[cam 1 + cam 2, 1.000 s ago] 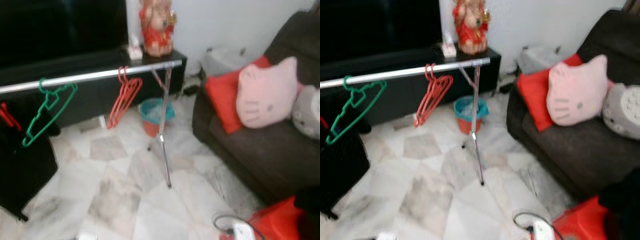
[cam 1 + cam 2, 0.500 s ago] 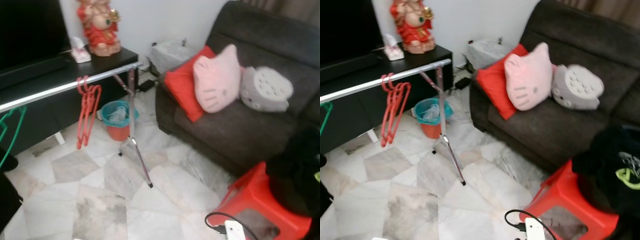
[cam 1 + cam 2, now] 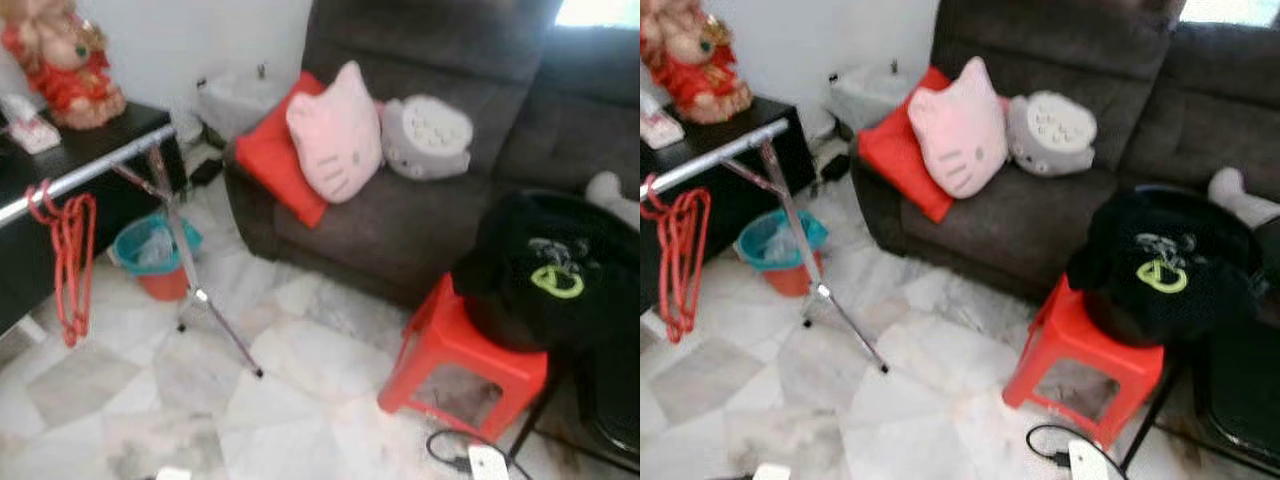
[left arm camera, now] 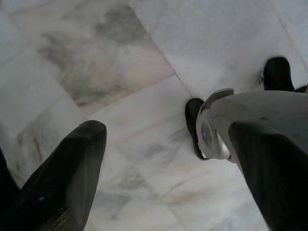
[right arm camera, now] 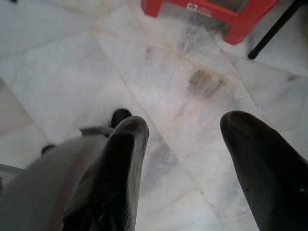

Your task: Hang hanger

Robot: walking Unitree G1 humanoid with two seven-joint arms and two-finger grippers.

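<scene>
I am looking down at a silver rail (image 3: 85,172) on its stand with a bunch of red hangers (image 3: 68,262) hanging from it — they overlap too much for me to be counting them — beside one teal bin (image 3: 152,255) and one black desk (image 3: 60,140) carrying one red figurine (image 3: 62,62). Three cushions are lying on the dark sofa (image 3: 420,215) — one red (image 3: 270,160), one pink (image 3: 335,132), one grey (image 3: 425,138) — and one red stool (image 3: 465,360) is carrying a black garment (image 3: 550,270). My left hand (image 4: 163,168) and my right hand (image 5: 185,159) are both hanging over the marble floor (image 3: 300,420), fingers spread wide and gripping nothing.
</scene>
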